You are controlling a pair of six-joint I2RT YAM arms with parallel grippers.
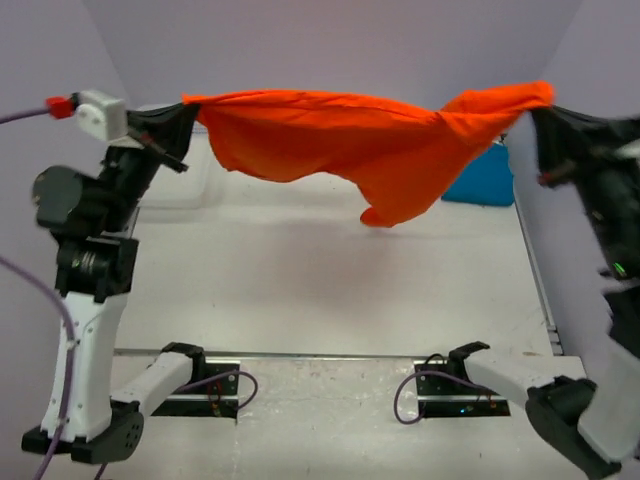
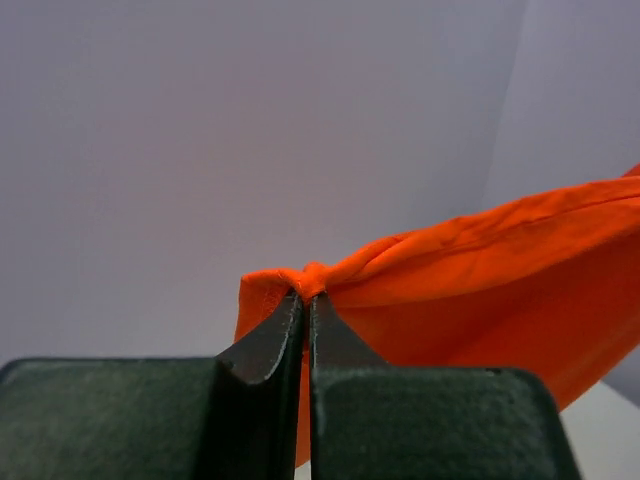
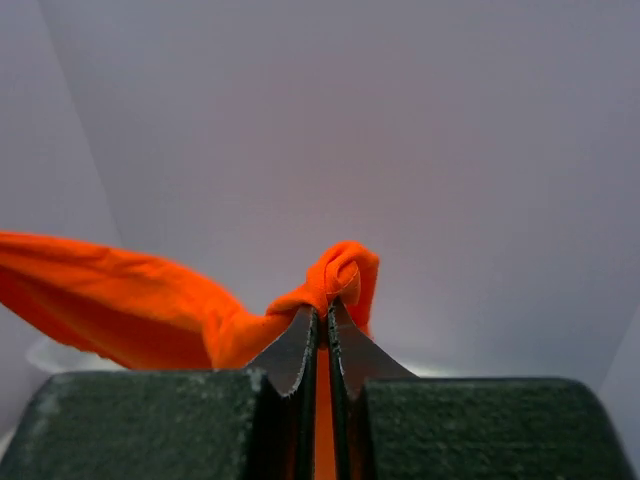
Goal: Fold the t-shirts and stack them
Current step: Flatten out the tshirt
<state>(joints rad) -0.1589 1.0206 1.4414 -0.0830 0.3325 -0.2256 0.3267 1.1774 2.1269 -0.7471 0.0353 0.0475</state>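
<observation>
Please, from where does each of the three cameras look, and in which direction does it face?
Top external: above and behind the arm bases, facing down over the table; both arms show.
Left wrist: on the left wrist, facing along the left pincer, shut on the orange-red t-shirt's edge.
Right wrist: likewise, right pincer shut on another bunched edge.
Shared: all views show the orange-red t-shirt.

Plain orange-red t-shirt [image 1: 330, 140]; teal-blue t-shirt [image 1: 487, 182]; white table [image 1: 300, 290]; lilac walls [image 1: 330, 45]; left tool [image 2: 306, 298], right tool [image 3: 325, 311] black.
</observation>
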